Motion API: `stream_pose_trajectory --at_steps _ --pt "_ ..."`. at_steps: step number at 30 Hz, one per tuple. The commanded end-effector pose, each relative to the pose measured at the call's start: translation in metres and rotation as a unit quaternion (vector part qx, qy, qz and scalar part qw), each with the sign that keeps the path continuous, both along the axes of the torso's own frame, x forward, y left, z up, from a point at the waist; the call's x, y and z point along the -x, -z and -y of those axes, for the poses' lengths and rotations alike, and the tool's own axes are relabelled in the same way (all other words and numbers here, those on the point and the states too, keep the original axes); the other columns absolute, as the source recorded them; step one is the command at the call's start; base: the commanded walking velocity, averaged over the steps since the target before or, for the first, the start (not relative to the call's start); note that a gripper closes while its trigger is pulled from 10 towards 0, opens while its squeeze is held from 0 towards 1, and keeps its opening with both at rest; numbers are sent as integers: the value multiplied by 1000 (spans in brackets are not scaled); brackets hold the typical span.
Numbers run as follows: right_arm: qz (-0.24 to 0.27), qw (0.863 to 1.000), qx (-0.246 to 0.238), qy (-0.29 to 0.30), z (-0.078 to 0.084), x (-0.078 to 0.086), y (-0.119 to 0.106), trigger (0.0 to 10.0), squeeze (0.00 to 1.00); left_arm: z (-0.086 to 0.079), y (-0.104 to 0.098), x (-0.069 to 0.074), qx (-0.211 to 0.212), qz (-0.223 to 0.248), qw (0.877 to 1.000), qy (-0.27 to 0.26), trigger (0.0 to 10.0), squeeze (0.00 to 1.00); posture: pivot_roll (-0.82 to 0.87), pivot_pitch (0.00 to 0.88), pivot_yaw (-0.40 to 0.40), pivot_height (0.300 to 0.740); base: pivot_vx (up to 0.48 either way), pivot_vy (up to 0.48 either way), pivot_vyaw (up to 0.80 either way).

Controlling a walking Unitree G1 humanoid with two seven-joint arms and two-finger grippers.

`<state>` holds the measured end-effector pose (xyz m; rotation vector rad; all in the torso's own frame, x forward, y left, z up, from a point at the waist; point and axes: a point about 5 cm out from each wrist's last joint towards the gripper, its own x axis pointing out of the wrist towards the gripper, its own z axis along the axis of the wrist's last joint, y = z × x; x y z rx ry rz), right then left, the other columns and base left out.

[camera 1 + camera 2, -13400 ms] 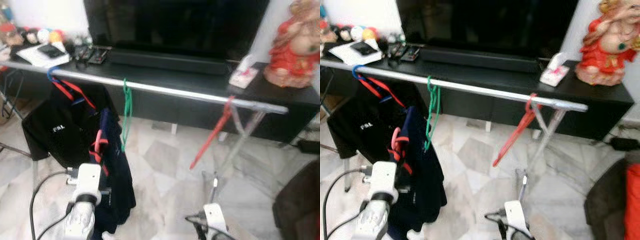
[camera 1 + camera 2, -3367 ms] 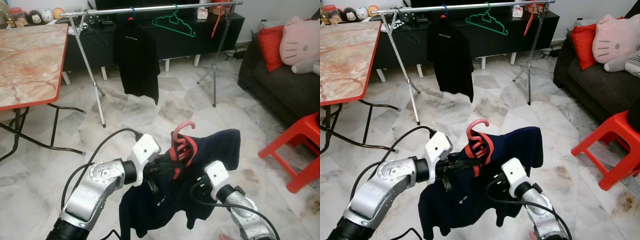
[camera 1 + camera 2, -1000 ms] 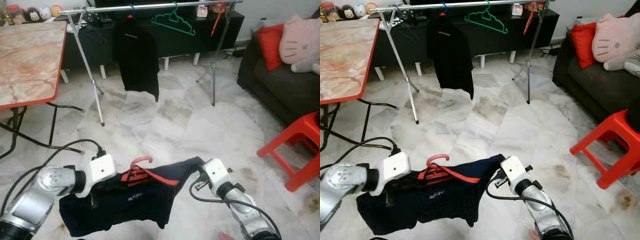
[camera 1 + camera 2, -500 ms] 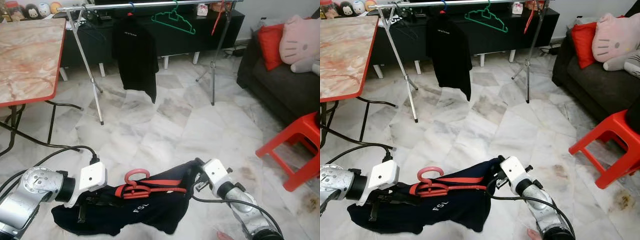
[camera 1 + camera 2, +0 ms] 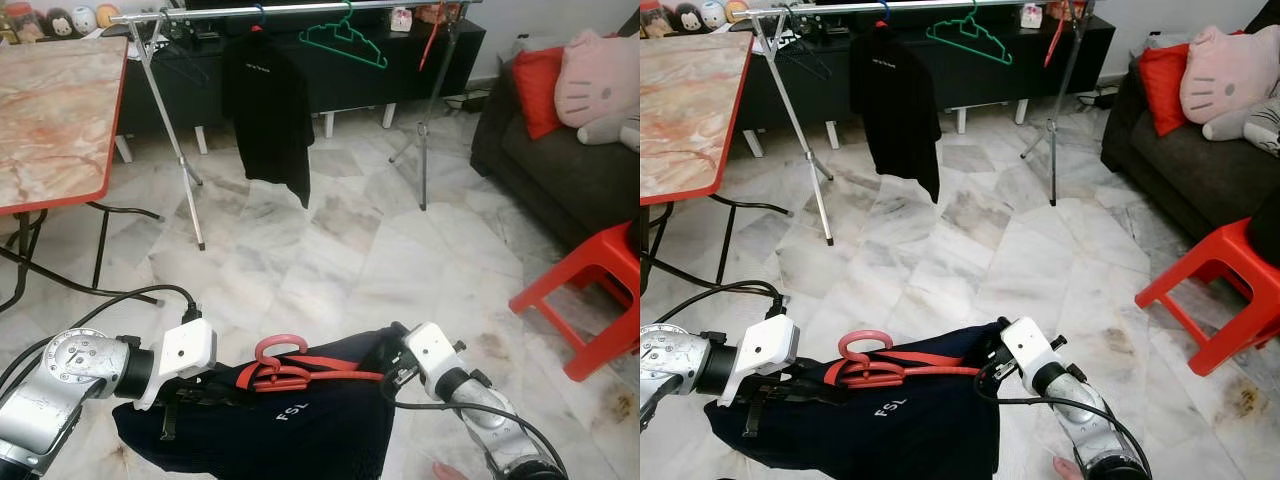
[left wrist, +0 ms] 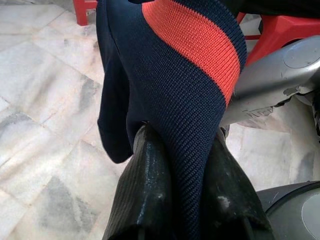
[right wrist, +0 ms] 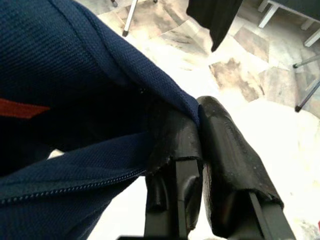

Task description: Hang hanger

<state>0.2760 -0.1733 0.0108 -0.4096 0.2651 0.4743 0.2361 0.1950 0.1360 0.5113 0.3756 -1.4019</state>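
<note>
A navy shirt [image 5: 300,425] with a red collar and white "FSL" lettering sits on a pink-red hanger [image 5: 278,362]. It is stretched low in front of me between both grippers, and the hanger's hook lies nearly flat. My left gripper [image 6: 177,145] is shut on the shirt's shoulder fabric by the red collar band. My right gripper [image 7: 197,112] is shut on the opposite shoulder edge. Far ahead stands a silver clothes rail [image 5: 300,9]. A black shirt [image 5: 268,95], a bare green hanger [image 5: 345,36] and a red hanger [image 5: 432,30] hang on the rail.
A marble-topped table with a red rim [image 5: 60,190] stands at the left. At the right are a red plastic stool [image 5: 585,300] and a dark sofa [image 5: 545,170] with a red cushion and a pink plush. A black TV cabinet [image 5: 370,75] stands behind the rail. Marble floor lies between me and the rail.
The arms have spread the shirt, so it now hangs stretched between the grippers. The hanger has tipped from upright to nearly flat. The "FSL" print is still in view.
</note>
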Motion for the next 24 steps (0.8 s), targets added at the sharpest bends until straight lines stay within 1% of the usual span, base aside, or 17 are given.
stream_pose_trajectory --at_steps 1,3,6,10,12,13,14,15,17,19,20,21,22,24 --pt "-12 1000 11 11 6 2 4 0 0 3 -12 -1 21 24 999 23 10000 0 -20 60 -65 740 0 0 0" --pt "-19 1000 17 17 8 4 7 0 0 2 -13 0 23 24 999 25 10000 0 -20 60 -65 740 0 0 0" --pt "-24 999 24 28 12 6 9 0 0 1 -16 -3 30 34 999 15 10000 0 -17 62 -65 740 0 0 0" --pt "-34 998 37 43 17 10 15 0 0 0 -16 -12 23 56 998 -16 10000 0 -14 67 -66 740 0 0 0" --pt "-34 998 38 47 17 10 15 0 0 -1 -15 -13 16 59 998 -18 10000 0 -14 69 -65 740 0 0 0" --pt "-31 997 38 55 19 10 15 0 0 -2 -11 -13 0 59 998 -20 10000 0 -15 69 -63 740 0 0 0" --pt "-31 997 38 55 19 10 15 0 0 -2 -11 -13 0 59 998 -20 10000 0 -15 69 -63 740 0 0 0" --pt "-29 997 37 58 20 10 14 0 0 -3 -9 -13 -9 59 998 -20 10000 0 -15 69 -63 740 0 0 0" --pt "-21 997 39 67 23 7 12 0 0 -6 -5 -16 -19 60 997 -32 10000 0 -16 70 -62 740 0 0 0" --pt "-19 997 39 69 23 7 11 0 0 -6 -3 -16 -22 62 997 -34 10000 0 -16 70 -62 740 0 0 0" --pt "-16 997 41 71 24 6 10 0 0 -8 -2 -16 -31 62 997 -33 10000 0 -17 70 -62 740 0 0 0" --pt "-8 996 43 78 28 3 7 0 0 -10 2 -14 -51 58 997 -27 10000 0 -17 70 -62 740 0 0 0" --pt "-6 996 44 81 29 2 6 0 0 -11 3 -14 -56 57 996 -27 10000 0 -17 71 -61 740 0 0 0" --pt "-4 996 45 82 30 1 5 0 0 -11 3 -17 -53 65 996 -43 10000 0 -18 71 -61 740 0 0 0"
